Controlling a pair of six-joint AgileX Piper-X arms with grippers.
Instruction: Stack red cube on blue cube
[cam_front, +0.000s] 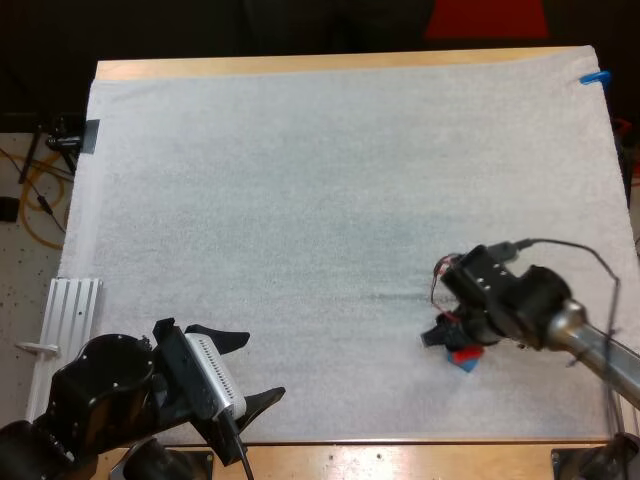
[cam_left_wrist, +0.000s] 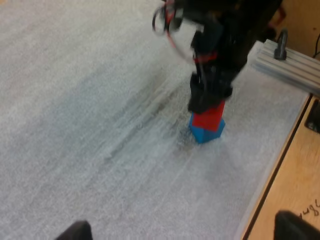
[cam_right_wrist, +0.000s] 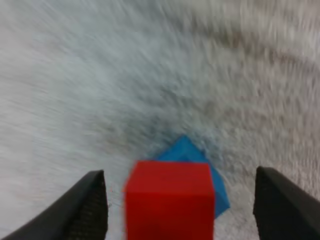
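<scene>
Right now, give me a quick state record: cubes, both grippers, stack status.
red cube: sitting on the blue cube, turned at an angle to it
blue cube: on the white mat, near side, toward my right arm
right gripper: open, a finger on either side of the red cube, clear of it
left gripper: open, at the mat's near left, far from the cubes
stack: looks placed and released
</scene>
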